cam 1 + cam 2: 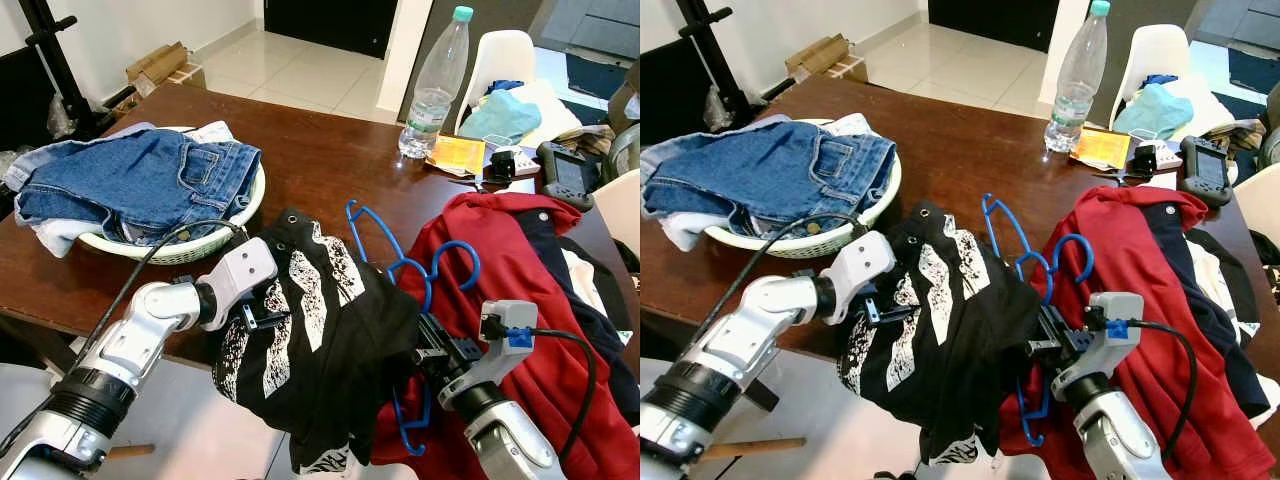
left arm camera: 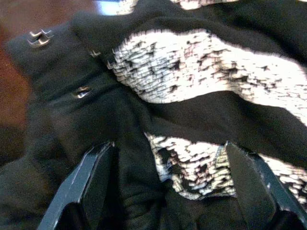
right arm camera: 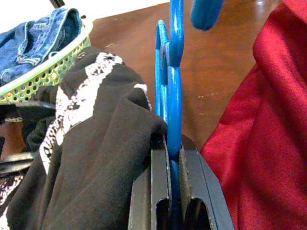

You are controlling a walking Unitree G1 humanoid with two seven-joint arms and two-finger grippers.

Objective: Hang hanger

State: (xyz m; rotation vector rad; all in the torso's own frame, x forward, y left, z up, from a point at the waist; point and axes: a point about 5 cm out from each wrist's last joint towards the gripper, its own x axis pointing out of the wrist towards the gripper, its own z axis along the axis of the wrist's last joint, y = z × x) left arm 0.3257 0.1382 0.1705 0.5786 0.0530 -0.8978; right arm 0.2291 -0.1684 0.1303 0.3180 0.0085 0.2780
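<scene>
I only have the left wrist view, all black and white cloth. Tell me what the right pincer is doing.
Observer: The right pincer is shut on a blue hanger, beside a red garment.
Operator: Say where the cloth I see lies.
Observer: The black top hangs over the table edge, draped over the hanger between both arms.
Operator: Tell me my left pincer's position from above.
Observer: The left pincer is open against the top's left side, below a basket holding jeans.
</scene>
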